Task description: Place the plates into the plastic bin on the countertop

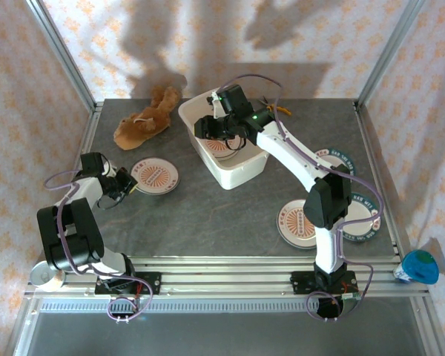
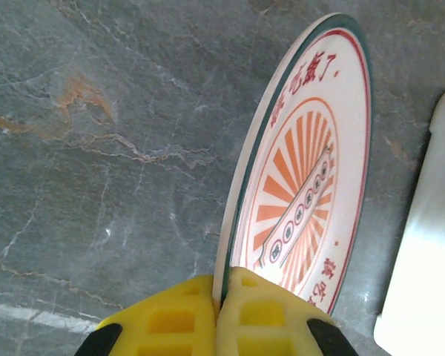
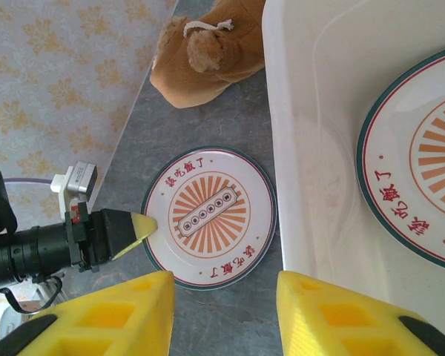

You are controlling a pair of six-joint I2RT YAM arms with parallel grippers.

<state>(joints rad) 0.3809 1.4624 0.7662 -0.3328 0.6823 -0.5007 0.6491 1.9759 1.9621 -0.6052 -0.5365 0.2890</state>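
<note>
A white plate (image 1: 156, 176) with an orange sunburst and dark green rim lies on the countertop (image 1: 208, 215), left of the plastic bin (image 1: 241, 172). My left gripper (image 1: 130, 185) is shut on its left rim; in the left wrist view the yellow fingers (image 2: 259, 315) pinch the rim of that plate (image 2: 304, 170). My right gripper (image 3: 222, 315) hovers open over the bin's left wall (image 3: 311, 148), nothing between its fingers. A plate (image 3: 423, 156) lies inside the bin. More plates (image 1: 300, 222) (image 1: 356, 215) (image 1: 334, 159) rest on the right.
A brown plush toy (image 1: 144, 122) lies at the back left, close to the bin's corner. Aluminium rails (image 1: 230, 263) frame the countertop. A blue object (image 1: 419, 265) sits outside the right rail, a metal can (image 1: 44, 274) beside the left arm's base.
</note>
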